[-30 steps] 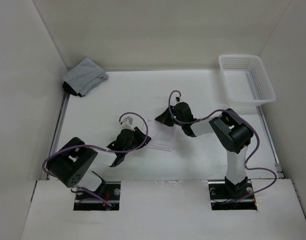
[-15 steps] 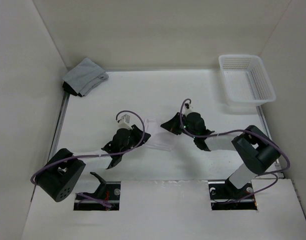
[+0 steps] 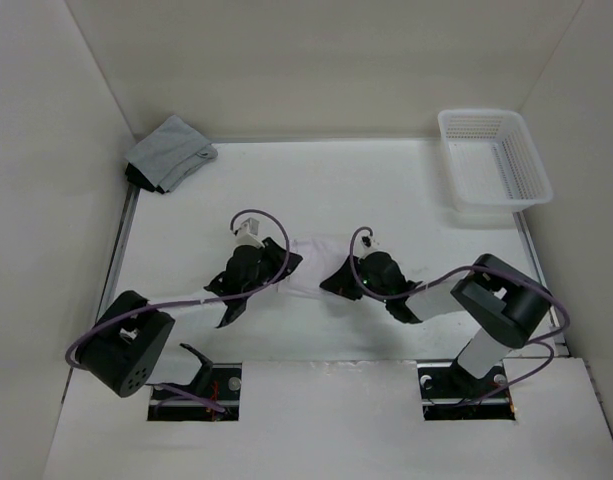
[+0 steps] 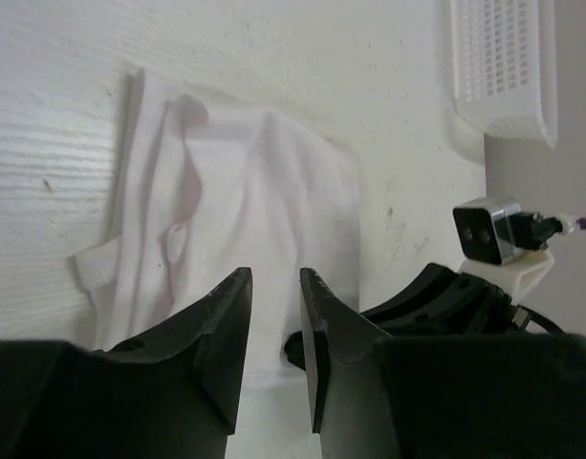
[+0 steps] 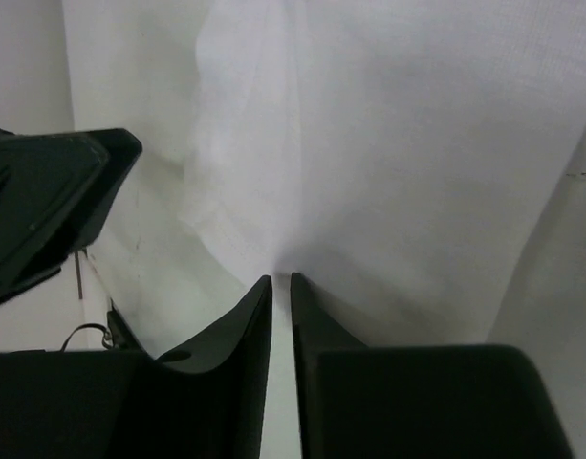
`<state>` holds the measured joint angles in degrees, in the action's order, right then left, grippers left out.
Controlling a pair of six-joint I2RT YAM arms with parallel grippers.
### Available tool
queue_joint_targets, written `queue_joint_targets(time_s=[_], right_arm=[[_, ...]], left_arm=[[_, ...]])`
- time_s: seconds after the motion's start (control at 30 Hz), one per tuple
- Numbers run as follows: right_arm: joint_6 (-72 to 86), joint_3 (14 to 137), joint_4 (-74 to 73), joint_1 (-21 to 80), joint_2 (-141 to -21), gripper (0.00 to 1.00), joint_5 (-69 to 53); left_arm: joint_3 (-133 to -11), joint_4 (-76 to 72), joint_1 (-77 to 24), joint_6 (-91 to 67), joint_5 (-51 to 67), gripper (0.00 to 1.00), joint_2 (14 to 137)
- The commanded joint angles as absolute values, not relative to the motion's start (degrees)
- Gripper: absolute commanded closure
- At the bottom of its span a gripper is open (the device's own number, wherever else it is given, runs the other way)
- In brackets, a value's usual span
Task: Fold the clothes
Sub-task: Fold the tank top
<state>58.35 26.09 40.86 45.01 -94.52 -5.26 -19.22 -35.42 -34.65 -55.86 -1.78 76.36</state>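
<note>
Got the thin white fabric garment [image 3: 311, 265] crumpled dead centre on the worktop [image 3: 386, 190], flanked either side for a fold. Left end effector [image 4: 273, 275] parted, gripping nothing. Right end effector [image 5: 281, 279] nearly closed at a crease; can't tell if pinching.

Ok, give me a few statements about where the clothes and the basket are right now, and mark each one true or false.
1. The cloth lies on the table between the left claw and the right claw. True.
2. The basket holds a garment. False: it is empty.
3. The grey garment sits in the far left corner. True.
4. The grey garment touches the cloth. False: they lie well apart.
</note>
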Motion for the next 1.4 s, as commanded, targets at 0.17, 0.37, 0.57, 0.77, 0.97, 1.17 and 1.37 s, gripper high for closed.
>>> queue_joint_targets(time_s=[0.17,0.37,0.57,0.77,0.97,1.17,1.37], right_arm=[[51.78,25.40,37.55,45.49,-77.20,0.51,-3.43],[42.38,26.37,28.22,39.43,-64.44,0.38,6.22],[40.25,20.67,28.73,28.10,-56.00,0.27,15.55],[42.27,13.02,32.87,21.06,-52.56,0.23,17.75],[42.71,12.66,32.26,20.52,-50.36,0.22,16.35],[42.98,12.74,32.87,20.34,-52.03,0.22,14.94],[43.24,12.83,32.96,20.35,-52.38,0.22,14.68]], left_arm=[[-18.20,-27.97,-25.98,-53.71,-3.25,0.65,62.68],[-17.41,-17.77,-19.91,-49.31,-3.51,0.53,52.67],[-17.40,-8.98,-15.52,-47.64,-2.99,0.44,46.41],[-19.16,-3.26,-11.38,-47.20,-0.97,0.44,47.55],[-20.39,-3.52,-12.34,-46.85,-1.85,0.45,49.21],[-21.27,-5.09,-15.68,-45.79,-2.98,0.46,51.94],[-22.33,-6.68,-18.85,-44.30,-4.04,0.47,54.93]])
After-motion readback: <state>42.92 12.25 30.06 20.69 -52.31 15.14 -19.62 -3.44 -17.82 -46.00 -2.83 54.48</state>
